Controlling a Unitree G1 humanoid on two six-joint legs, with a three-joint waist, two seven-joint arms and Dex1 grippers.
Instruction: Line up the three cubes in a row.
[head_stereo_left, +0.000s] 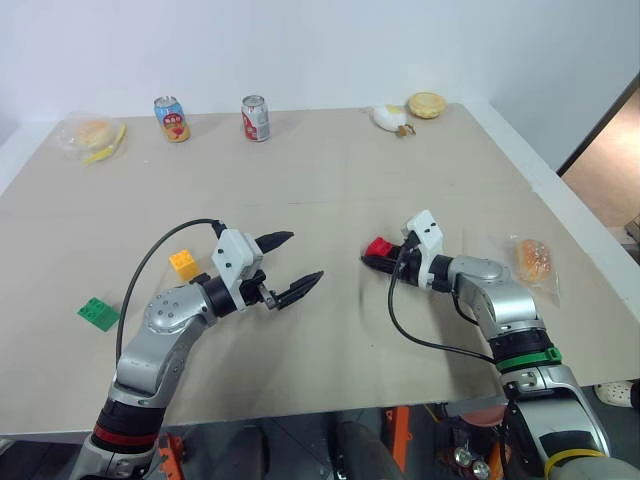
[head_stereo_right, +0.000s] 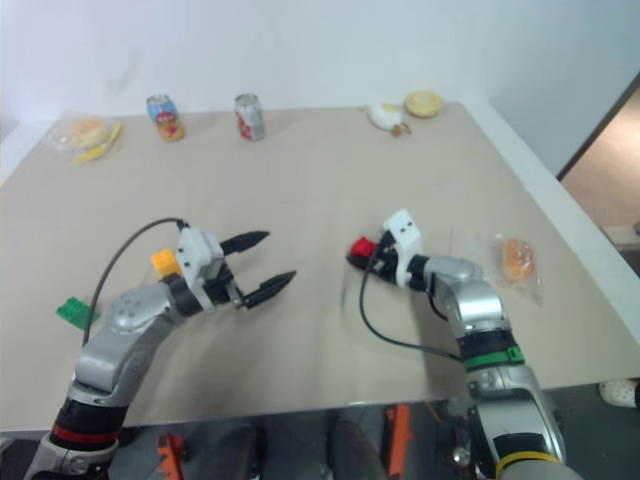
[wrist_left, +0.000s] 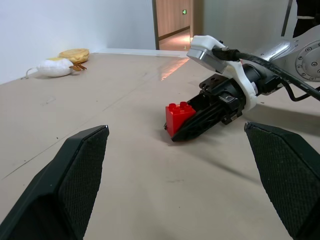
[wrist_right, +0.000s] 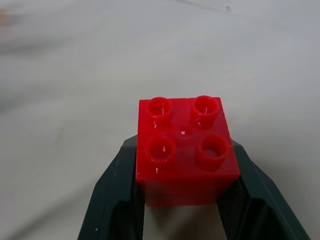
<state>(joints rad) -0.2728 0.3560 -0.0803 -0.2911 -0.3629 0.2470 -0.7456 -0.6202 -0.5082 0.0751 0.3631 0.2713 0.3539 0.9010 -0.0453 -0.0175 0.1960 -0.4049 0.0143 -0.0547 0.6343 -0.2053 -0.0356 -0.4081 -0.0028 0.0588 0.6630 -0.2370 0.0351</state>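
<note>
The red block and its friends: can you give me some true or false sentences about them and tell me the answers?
1. The small red plastic studded block sits between the right gripper's black fingers. True.
2. The left gripper holds the small yellow plastic block. False: it is open and holds nothing.
3. The flat green plastic block lies near the table's left edge. True.
4. The three blocks stand in a row. False: they are scattered apart.
</note>
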